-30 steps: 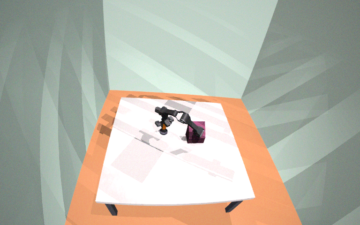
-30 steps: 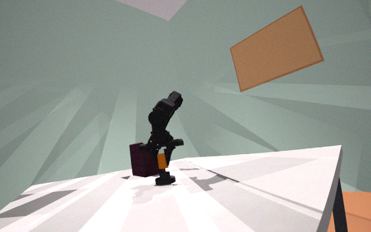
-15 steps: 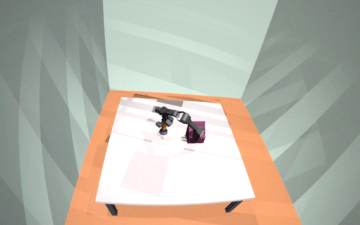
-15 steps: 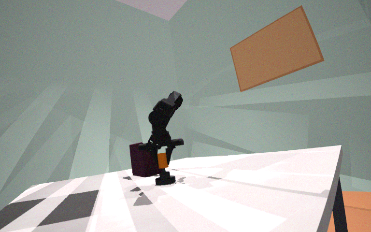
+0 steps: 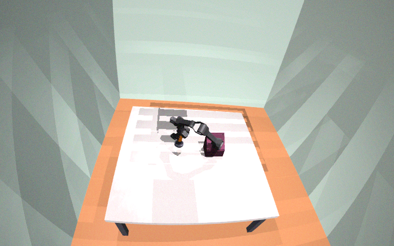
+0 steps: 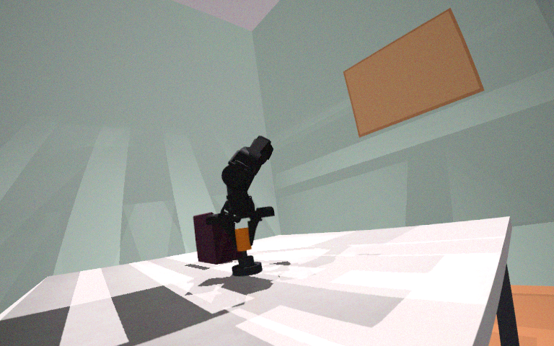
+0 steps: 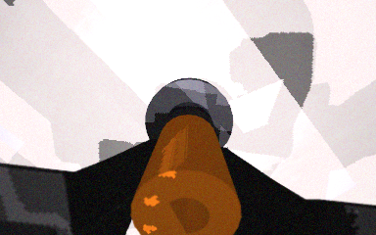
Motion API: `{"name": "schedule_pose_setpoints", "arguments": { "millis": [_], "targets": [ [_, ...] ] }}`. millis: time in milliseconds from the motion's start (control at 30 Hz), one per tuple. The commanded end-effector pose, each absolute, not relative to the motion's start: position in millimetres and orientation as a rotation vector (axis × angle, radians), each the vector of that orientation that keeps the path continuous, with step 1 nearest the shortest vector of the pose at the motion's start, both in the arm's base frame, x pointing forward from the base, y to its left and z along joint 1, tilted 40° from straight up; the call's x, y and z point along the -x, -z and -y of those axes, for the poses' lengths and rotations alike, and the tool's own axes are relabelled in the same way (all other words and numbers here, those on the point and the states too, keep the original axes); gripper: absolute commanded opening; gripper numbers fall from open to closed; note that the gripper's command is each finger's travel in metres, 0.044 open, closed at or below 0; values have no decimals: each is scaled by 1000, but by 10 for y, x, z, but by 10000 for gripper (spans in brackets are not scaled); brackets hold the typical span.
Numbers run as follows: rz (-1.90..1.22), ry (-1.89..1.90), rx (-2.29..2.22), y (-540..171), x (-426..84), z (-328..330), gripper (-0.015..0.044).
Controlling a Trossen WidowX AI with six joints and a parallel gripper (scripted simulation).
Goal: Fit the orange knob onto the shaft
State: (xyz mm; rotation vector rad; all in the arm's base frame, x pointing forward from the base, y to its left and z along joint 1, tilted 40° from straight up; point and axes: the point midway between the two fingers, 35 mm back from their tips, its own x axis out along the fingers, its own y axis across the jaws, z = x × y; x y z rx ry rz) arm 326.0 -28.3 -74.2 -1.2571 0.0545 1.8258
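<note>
The orange knob point(image 5: 180, 138) point(image 6: 242, 239) point(image 7: 188, 152) is upright between the two black fingers of my gripper point(image 6: 244, 240), which is shut on it. The round dark pedestal point(image 5: 178, 144) point(image 6: 247, 269) point(image 7: 164, 105) stands on the table right below the knob. In the exterior view the dark shaft point(image 6: 242, 254) shows between the knob's lower end and the pedestal, so the knob sits above the pedestal, at or near the shaft's top. The wrist view shows the D-shaped hole point(image 7: 193, 215) in the knob's upper end. Whether the shaft's tip is inside the knob is hidden.
A dark maroon block point(image 5: 214, 152) point(image 6: 214, 240) stands on the white table point(image 5: 180, 203) point(image 6: 449, 261), under the arm's base and right of the pedestal in the top view. A brown board point(image 6: 412, 73) hangs on the wall.
</note>
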Motion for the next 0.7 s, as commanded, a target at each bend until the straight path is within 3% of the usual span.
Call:
{"name": "schedule_pose_setpoints", "arguments": {
  "millis": [0, 667],
  "targets": [
    [-49, -1822, 1267, 756, -3293, 295, 0],
    [-49, -1822, 1266, 730, -3267, 283, 0]
  ]
}}
